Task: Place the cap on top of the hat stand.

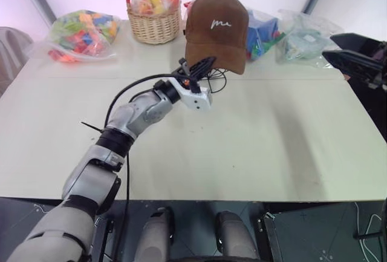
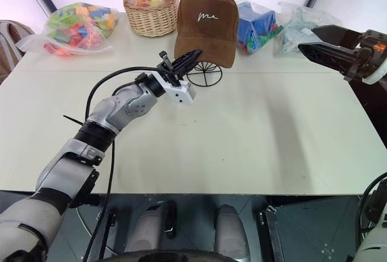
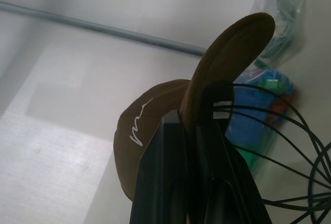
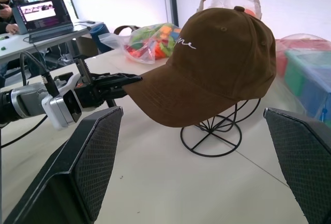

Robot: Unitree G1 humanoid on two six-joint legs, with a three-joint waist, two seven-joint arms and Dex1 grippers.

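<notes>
The brown cap (image 1: 214, 29) with white cursive embroidery is held over the black wire hat stand (image 2: 205, 74) at the table's far middle, its brim pointing toward me and to the left. My left gripper (image 2: 190, 56) reaches up to the brim's front edge and is shut on it; in the left wrist view the brim (image 3: 227, 48) runs between the two black fingers (image 3: 160, 177), with the stand's hoops (image 3: 289, 131) beside them. My right gripper (image 2: 317, 41) hovers open at the far right, apart from the cap, its fingers (image 4: 93, 157) framing cap and stand (image 4: 212, 136).
A wicker basket (image 1: 154, 23) with a bag of toys stands behind the cap on the left. Bags of coloured blocks (image 1: 81, 35) lie at far left, a blue bag (image 2: 257, 26) and a clear bag (image 2: 302, 26) at far right. A person sits at a laptop (image 4: 44, 17) beyond.
</notes>
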